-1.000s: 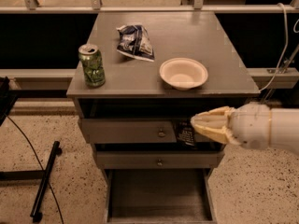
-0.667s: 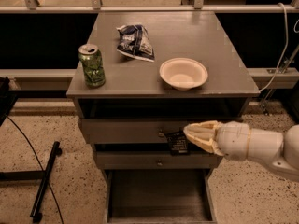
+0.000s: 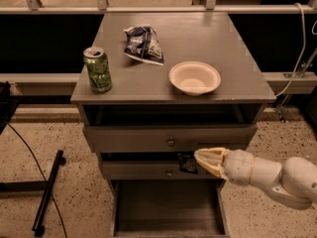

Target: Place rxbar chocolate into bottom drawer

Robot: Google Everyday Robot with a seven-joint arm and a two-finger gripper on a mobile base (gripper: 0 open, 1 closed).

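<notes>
One claw (image 3: 199,157) pinches the rxbar chocolate (image 3: 187,162); both hang above the open bottom drawer (image 3: 168,207).

Dim, warm overhead light. Cabinet (image 3: 148,81) top lit, recesses under it in deep shadow. Gripper (image 3: 199,156) pinching rxbar chocolate (image 3: 186,162) at cabinet front: pale, soft-edged.

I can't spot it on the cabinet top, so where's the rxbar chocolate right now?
Low in the camera view, the rxbar chocolate is held at the tip of the gripper, in front of the lower knobbed drawer, above the open bottom drawer.
</notes>
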